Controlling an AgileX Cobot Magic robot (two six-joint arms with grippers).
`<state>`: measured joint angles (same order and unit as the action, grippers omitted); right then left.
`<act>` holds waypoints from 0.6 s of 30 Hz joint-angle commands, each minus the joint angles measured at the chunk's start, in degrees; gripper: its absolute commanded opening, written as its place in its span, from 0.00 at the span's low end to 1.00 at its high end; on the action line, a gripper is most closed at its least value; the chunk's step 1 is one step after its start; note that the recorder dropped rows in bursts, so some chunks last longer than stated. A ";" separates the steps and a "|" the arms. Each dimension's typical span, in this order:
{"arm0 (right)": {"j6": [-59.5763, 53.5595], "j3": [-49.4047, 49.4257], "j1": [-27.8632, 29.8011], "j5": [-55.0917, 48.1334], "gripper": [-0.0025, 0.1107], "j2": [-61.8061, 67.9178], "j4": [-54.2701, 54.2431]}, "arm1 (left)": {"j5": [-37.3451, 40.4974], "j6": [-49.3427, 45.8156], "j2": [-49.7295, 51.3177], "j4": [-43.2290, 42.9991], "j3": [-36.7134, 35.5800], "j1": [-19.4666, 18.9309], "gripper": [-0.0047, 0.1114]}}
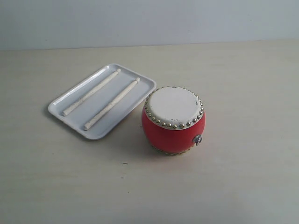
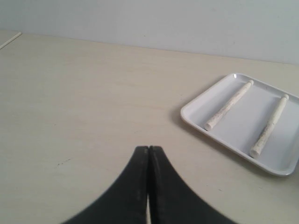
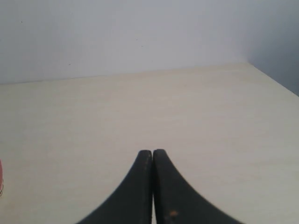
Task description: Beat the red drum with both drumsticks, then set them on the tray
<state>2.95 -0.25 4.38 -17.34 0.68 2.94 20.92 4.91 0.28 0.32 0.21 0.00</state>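
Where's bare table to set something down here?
The table is bare right of the red drum, across the foreground, and behind the tray toward the wall. Tight: the drum-tray gap. The drumsticks occupy the tray.

No text that can be read anywhere, no label, brand, number or sign on the red drum, the tray, the drumsticks, the table

Two drumsticks on white tray
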 commanded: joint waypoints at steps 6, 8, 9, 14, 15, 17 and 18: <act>0.22 0.25 0.27 0.73 0.02 -0.68 -0.03 | -0.48 0.01 -0.28 0.49 -0.21 0.00 0.04; 0.22 0.25 0.27 0.73 0.02 -0.68 -0.03 | -0.48 0.01 -0.28 0.49 -0.21 0.00 0.04; 0.22 0.25 0.27 0.73 0.02 -0.68 -0.03 | -0.48 0.01 -0.28 0.49 -0.21 0.00 0.04; 0.22 0.25 0.27 0.73 0.02 -0.68 -0.03 | -0.48 0.01 -0.28 0.49 -0.21 0.00 0.04; 0.22 0.25 0.27 0.73 0.02 -0.68 -0.03 | -0.48 0.01 -0.28 0.49 -0.21 0.00 0.04; 0.22 0.25 0.27 0.73 0.02 -0.68 -0.03 | -0.48 0.01 -0.28 0.49 -0.21 0.00 0.04; 0.22 0.25 0.27 0.73 0.02 -0.68 -0.03 | -0.48 0.01 -0.28 0.49 -0.21 0.00 0.04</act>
<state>3.15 -0.25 4.38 -17.34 0.32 2.94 20.92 4.91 0.28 0.32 0.21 0.00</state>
